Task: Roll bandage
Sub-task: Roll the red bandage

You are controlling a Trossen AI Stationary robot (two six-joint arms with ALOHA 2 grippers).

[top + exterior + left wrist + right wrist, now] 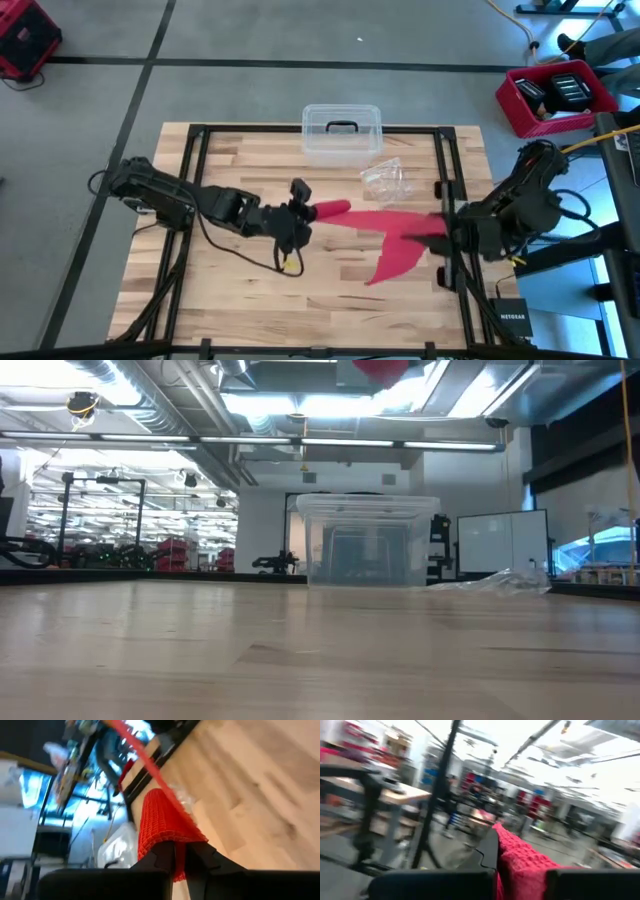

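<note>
Above wooden table (pixel 240 290); left gripper (pixel 305 212), right gripper (pixel 445 232) clamp bandage (pixel 395 240); workshop behind

One bandage (pixel 395 240), one clear box (pixel 341 132), one wrapper (pixel 386 179)

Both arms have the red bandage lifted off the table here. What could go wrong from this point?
The left gripper and right gripper each pinch an end of the bandage, raised above the table. Pulling apart could slip an end free. A slack tail droops, so rolling may go uneven. The plastic wrapper nearby might snag.
</note>
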